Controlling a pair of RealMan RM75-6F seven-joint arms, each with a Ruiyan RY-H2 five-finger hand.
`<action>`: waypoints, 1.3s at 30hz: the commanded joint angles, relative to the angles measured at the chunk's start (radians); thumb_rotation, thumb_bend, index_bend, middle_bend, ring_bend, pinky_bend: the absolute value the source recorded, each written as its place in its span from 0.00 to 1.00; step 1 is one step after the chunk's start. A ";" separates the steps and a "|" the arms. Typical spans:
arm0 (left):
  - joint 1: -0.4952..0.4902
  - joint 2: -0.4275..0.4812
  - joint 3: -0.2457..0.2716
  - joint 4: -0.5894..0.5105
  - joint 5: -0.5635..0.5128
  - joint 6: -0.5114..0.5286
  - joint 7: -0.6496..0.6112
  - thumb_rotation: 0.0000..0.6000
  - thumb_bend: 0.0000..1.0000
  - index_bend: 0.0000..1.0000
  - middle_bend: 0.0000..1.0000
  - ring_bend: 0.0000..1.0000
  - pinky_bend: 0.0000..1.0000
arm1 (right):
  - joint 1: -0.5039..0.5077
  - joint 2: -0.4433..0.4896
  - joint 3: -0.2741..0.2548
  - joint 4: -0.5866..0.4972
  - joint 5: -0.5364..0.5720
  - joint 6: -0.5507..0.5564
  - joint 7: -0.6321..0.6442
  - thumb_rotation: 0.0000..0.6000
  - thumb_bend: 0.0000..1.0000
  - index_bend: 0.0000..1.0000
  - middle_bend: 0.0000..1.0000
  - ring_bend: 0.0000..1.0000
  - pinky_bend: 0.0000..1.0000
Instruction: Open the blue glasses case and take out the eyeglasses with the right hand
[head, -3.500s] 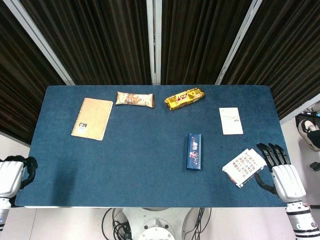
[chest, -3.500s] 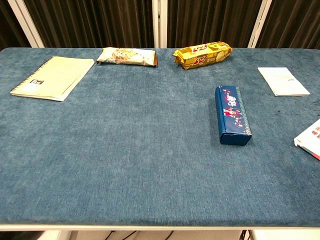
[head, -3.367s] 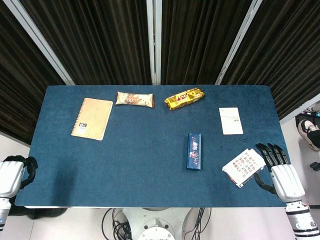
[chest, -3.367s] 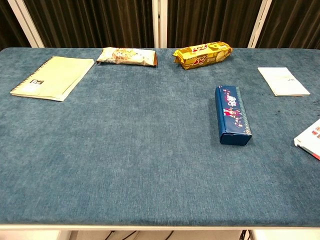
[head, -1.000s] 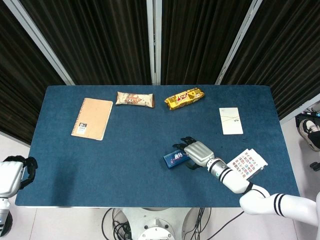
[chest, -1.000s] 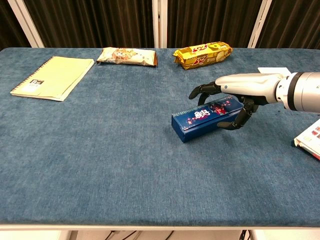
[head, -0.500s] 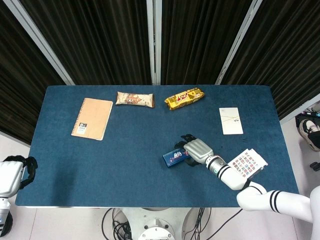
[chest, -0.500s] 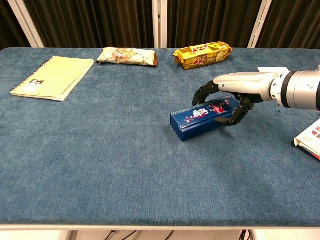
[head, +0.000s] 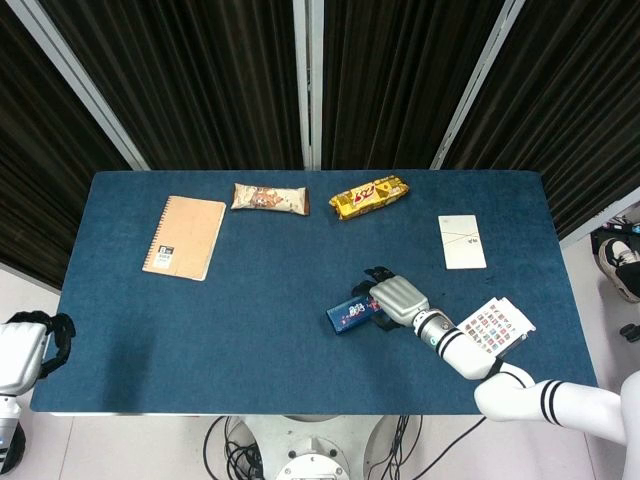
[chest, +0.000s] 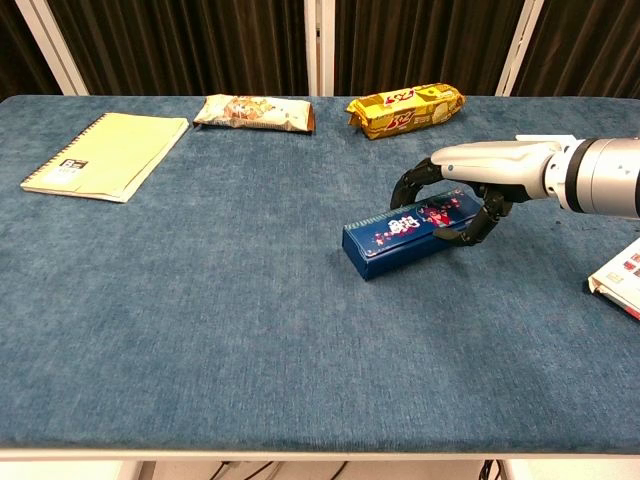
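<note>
Blue table (head: 250, 300) holds one closed case (chest: 405, 234); two snack packs (head: 270, 198).

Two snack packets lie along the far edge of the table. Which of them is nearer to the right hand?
The yellow snack packet, lying almost straight beyond the right hand. The beige-and-brown snack packet sits further left, toward the tan spiral notebook.

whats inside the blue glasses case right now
Cannot tell: the blue glasses case is closed, so its contents are hidden. The right hand grips its far end on the table.
</note>
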 joint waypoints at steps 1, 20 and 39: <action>0.000 0.000 0.000 0.000 0.000 0.000 0.000 1.00 0.58 0.66 0.65 0.46 0.41 | 0.002 -0.001 0.000 0.001 0.002 -0.001 -0.001 1.00 0.44 0.24 0.23 0.00 0.00; 0.000 0.002 0.000 0.000 0.000 -0.001 -0.005 1.00 0.58 0.66 0.65 0.46 0.41 | 0.075 -0.108 0.040 0.122 0.059 -0.044 -0.006 1.00 0.48 0.31 0.25 0.00 0.00; -0.002 0.003 0.000 0.002 0.000 -0.005 -0.016 1.00 0.58 0.66 0.65 0.46 0.41 | 0.215 -0.314 0.165 0.421 0.225 -0.017 -0.068 1.00 0.45 0.00 0.05 0.00 0.00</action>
